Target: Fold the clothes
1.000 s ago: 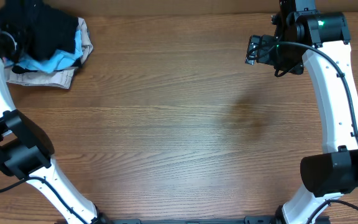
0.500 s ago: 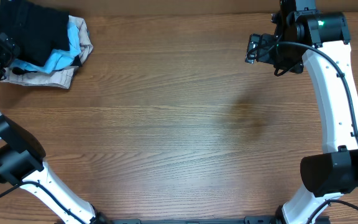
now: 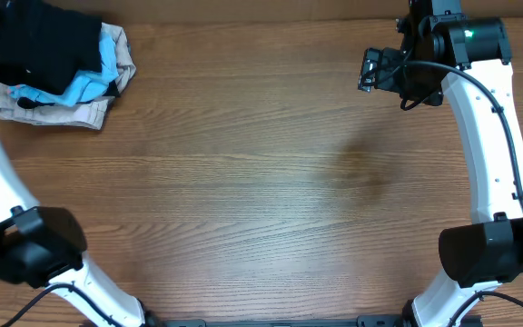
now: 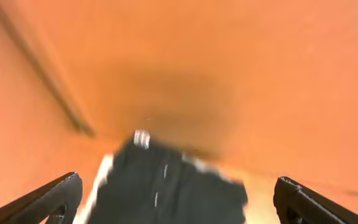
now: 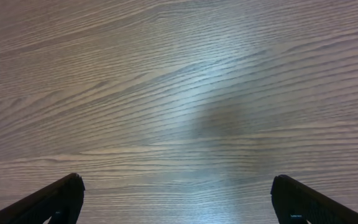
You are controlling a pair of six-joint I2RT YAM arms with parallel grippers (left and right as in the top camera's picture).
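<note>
Since the black garment sits bunched in the desk's far-left corner on a blue shirt and beige one, my left jaws, wide open and pointed at it, are way nearer; right jaws hang open far off.

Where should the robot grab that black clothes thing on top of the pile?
Probably the black garment by its loose lower edge, where it overlaps the light-blue shirt. It lies topmost and bunched, so coming straight down from above at that edge should pinch only black cloth, not the layers underneath.
</note>
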